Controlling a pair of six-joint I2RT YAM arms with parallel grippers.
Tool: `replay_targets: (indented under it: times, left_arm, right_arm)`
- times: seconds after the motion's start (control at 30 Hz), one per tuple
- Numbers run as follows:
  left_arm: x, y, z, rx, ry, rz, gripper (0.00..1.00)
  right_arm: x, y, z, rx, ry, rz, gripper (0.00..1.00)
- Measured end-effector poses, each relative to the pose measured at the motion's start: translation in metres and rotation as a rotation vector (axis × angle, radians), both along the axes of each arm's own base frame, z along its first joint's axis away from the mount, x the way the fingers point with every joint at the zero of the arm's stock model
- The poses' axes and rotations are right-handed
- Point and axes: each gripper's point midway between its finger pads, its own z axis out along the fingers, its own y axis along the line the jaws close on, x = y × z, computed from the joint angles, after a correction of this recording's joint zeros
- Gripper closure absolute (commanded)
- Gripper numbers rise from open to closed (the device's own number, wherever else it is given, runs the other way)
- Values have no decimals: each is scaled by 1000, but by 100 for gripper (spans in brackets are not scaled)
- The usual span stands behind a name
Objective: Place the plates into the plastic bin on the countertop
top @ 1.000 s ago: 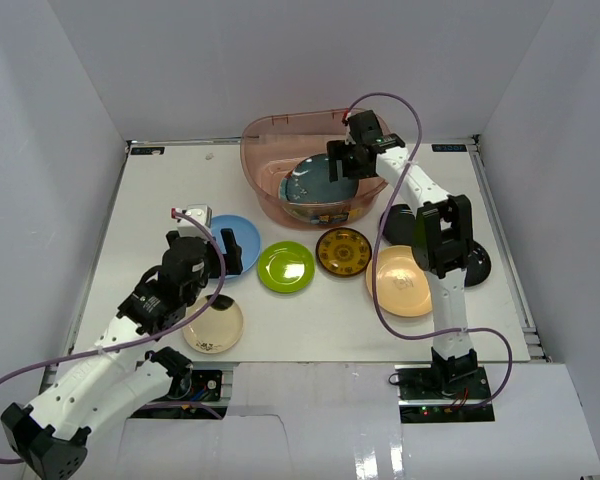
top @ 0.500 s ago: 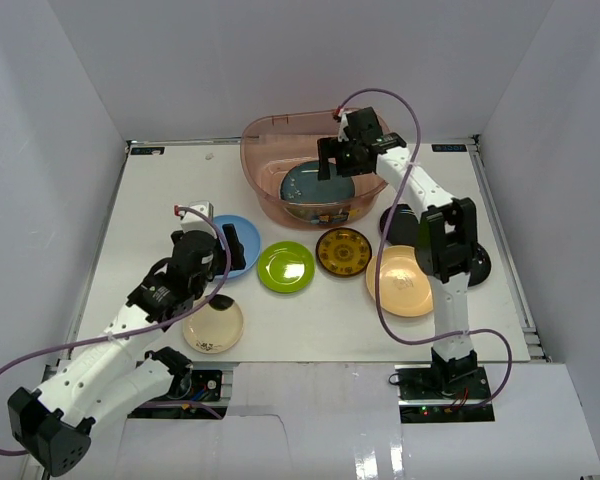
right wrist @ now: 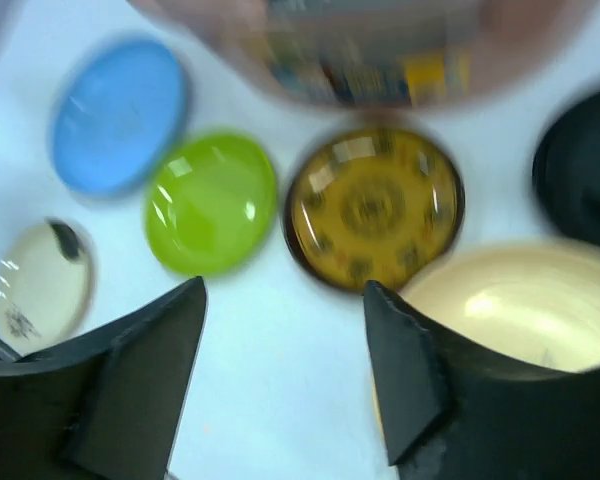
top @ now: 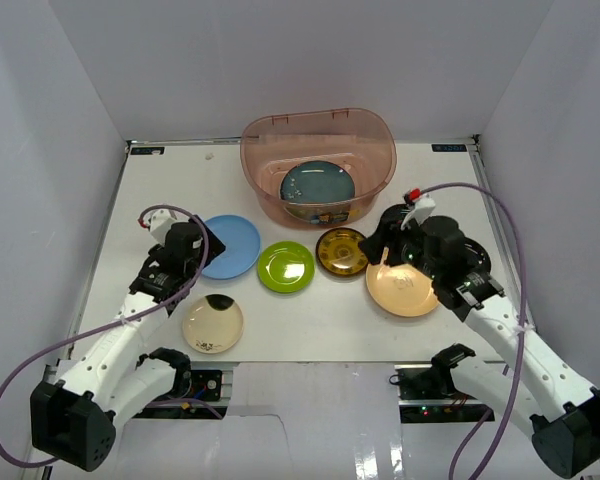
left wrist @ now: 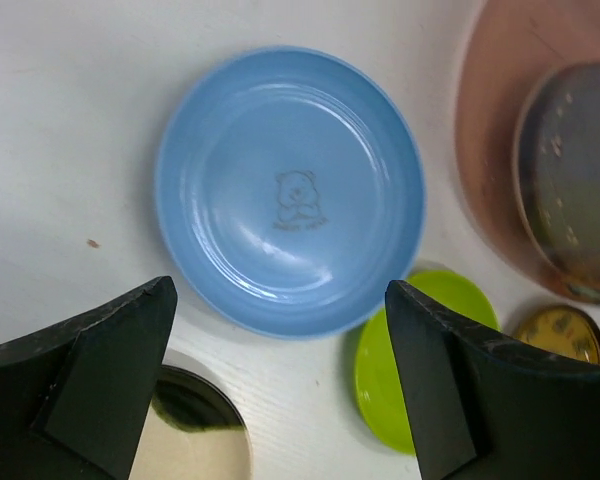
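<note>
The plastic bin (top: 318,113) stands at the far middle of the white surface (top: 310,320), and the dark teal plate (top: 318,183) lies flat inside it. A colourful patch shows through the bin's front wall below that plate, but the right wrist view is too blurred to tell label from plate. In front of the bin lie the light blue plate (left wrist: 290,190), lime green plate (top: 286,267), amber-gold plate (top: 342,251), peach plate (top: 395,292) and cream plate (top: 212,325). The black plate (right wrist: 585,165) is cut off at the frame edge, and from above the right arm hides most of it. The left hand (left wrist: 280,288) hovers released, fingers spread wide, over the light blue plate. The right hand (right wrist: 282,290) hangs likewise spread and empty above the amber-gold and peach plates.
</note>
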Motion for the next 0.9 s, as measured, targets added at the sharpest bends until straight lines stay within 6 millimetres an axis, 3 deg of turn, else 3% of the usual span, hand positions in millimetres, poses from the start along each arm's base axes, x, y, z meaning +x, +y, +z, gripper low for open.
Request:
replay_targets:
  times: [0.1,0.17,0.37,0.57,0.67,0.77,0.8,0.87,0.9]
  left_arm:
    - [7,26,-14,-28,37,99,2]
    - [13,43,-29,-60,83,151,2]
    - [23,74,-79,-166,237,223,7]
    - [33,63,-119,-207,364,154,13]
    - [48,63,-119,-207,355,136,18]
    - [60,66,-121,-203,346,129,32]
    - [61,67,-122,-204,348,128,45]
    - [62,70,-125,-202,353,131,60]
    - [61,72,-127,-200,360,131,79]
  right_arm:
    - [-26,-13,-75,-104,197,-16,21]
    - [-43,-21,-103,-162,278,-27,20]
    - [-58,-37,-136,-267,346,-73,20]
    - [-67,-46,-172,-383,434,-94,21]
    - [-71,-47,-186,-438,471,-86,26]
    - [-77,-47,-201,-503,508,-74,37]
    - [-79,-48,-205,-525,517,-71,41]
    - [-78,-48,-208,-560,512,-72,52]
    - [-78,-46,-209,-574,510,-70,65]
